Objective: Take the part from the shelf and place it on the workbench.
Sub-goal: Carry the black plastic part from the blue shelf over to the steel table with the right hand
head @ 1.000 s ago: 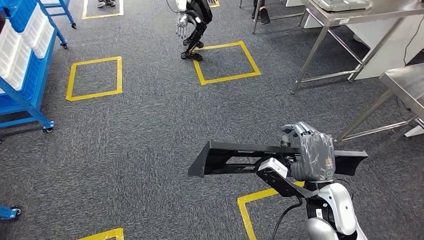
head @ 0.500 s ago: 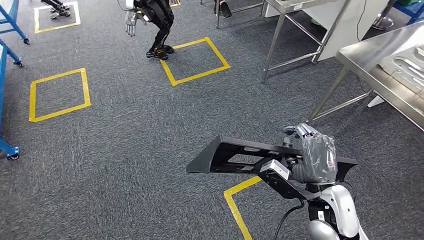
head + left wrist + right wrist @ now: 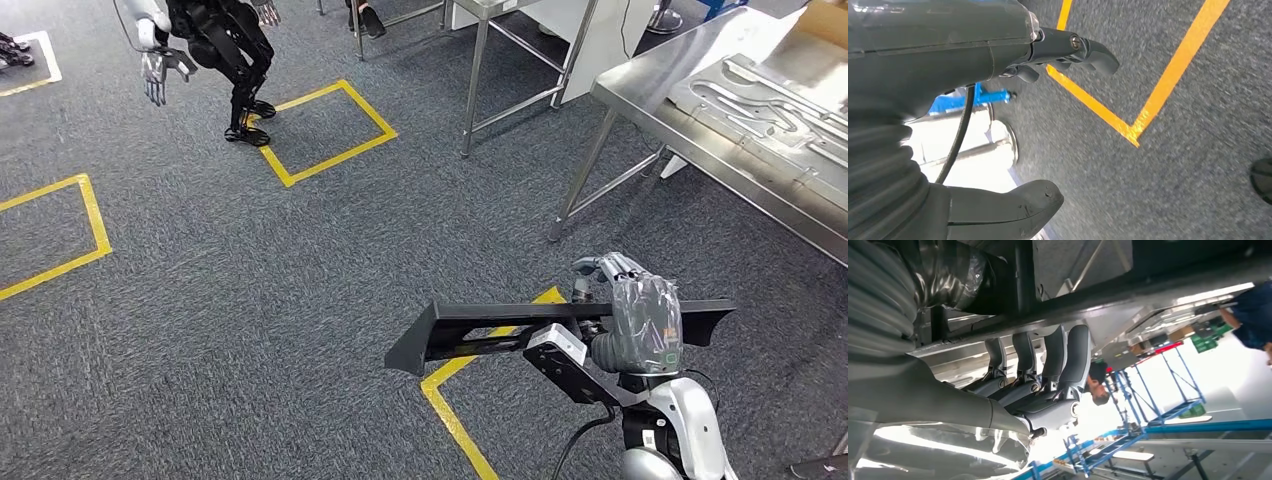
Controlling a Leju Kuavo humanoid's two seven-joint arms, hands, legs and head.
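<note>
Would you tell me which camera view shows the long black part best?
The head view: the whole black part shows level, end to end, gripped by the right hand. The right wrist view shows just a stretch of its underside above the fingers. The left wrist view looks at carpet.

Black part (image 3: 470, 330); grey speckled carpet (image 3: 250, 290); yellow tape squares (image 3: 330, 130); steel workbench (image 3: 700, 150) with a grooved metal plate on it.

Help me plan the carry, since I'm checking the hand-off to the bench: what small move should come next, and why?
Probably keep turning and stepping right toward the steel workbench. The right hand grips the long black part level above the carpet, short of the bench edge, so it cannot be set down yet. The left hand hangs holding nothing.
</note>
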